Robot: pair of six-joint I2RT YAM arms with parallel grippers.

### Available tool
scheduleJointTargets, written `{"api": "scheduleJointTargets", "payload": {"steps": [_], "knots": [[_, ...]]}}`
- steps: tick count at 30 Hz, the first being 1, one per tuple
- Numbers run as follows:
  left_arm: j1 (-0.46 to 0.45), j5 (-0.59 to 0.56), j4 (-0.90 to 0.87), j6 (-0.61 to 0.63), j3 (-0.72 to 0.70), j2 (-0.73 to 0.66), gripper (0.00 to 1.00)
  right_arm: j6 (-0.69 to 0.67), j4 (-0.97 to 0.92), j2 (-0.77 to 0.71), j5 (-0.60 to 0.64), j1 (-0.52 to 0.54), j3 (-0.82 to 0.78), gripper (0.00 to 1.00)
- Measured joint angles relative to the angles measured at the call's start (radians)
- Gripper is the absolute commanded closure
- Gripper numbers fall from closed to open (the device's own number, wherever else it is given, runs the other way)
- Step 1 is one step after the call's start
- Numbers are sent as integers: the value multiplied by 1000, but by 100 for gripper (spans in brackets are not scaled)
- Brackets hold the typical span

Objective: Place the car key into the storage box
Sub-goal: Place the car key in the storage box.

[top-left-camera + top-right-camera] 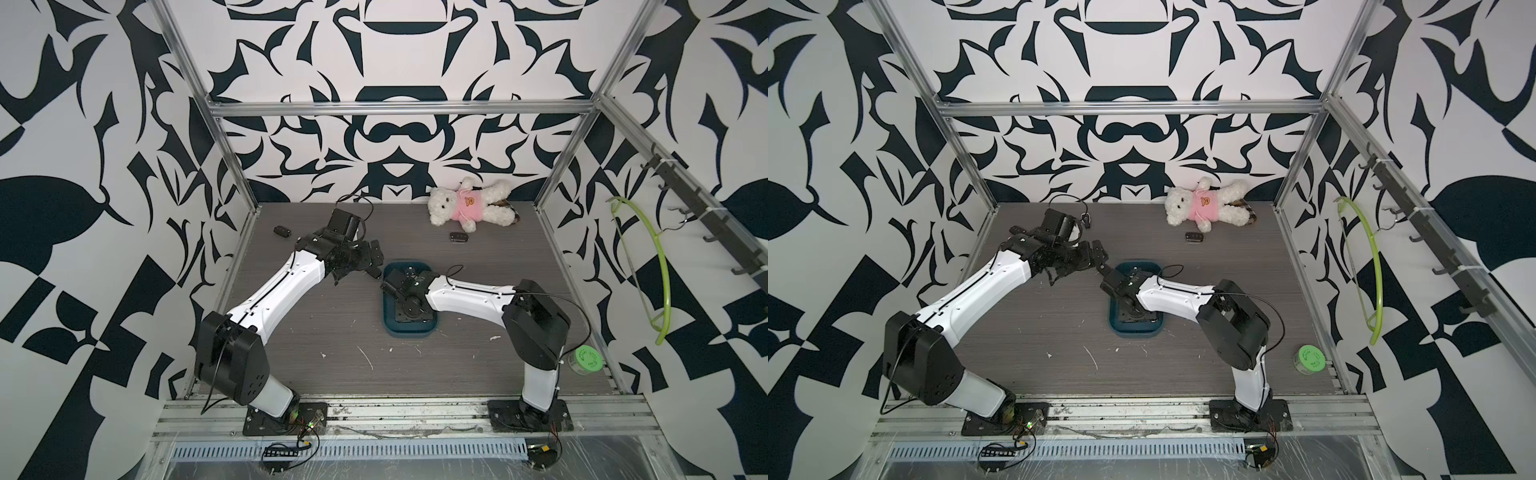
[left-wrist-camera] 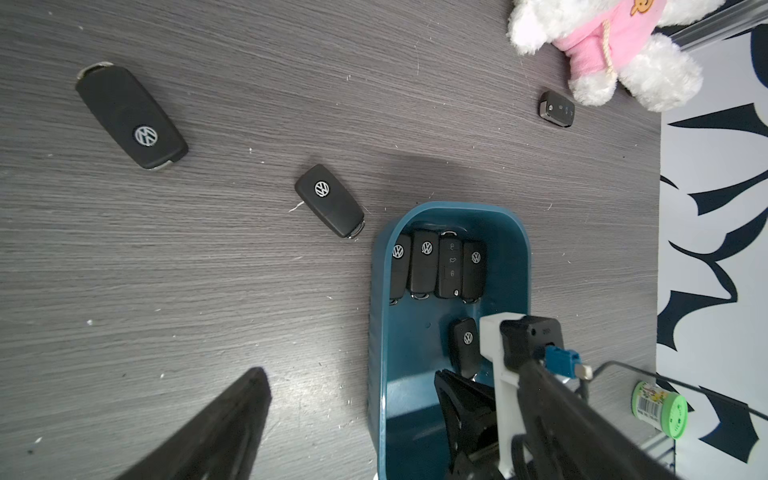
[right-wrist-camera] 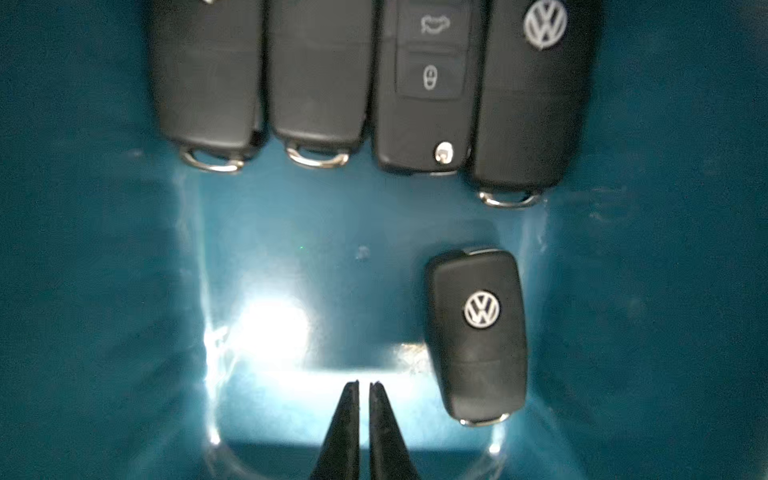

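Okay, right end effector (image 3: 364, 384) is down inside the storage box (image 2: 377, 332), fingers together and gripping nothing. The car key (image 3: 478, 332) lies flat on the box floor just beside the fingertips, badge up, starting a second row. The row of four keys (image 3: 424, 83) sits side by side at the far end. I'd call this drop done, so the step in hand is getting out clean. Lift straight up before swinging away: the tips are close to the key, and a sideways drag could skew it or shove it into the row. Left end effector (image 1: 365, 257) hangs over the bench (image 2: 166, 291), fingers wide apart, empty. Nearest loose key (image 2: 329, 200) is just off the box corner, second loose key (image 2: 131, 116) further out, third loose key (image 2: 557, 109) by the teddy bear (image 2: 602, 41). The nearest lies at an angle, so line the wrist up with its long sides before closing.
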Motion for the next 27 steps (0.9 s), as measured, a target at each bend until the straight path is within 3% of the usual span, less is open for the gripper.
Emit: {"api": "scheduleJointTargets", "payload": {"steps": [21, 27], "knots": [[0, 0, 0, 0, 0, 0, 1, -34, -24, 33, 53, -61, -1, 89], [0, 0, 0, 0, 0, 0, 1, -59, -16, 34, 51, -68, 0, 85]]}}
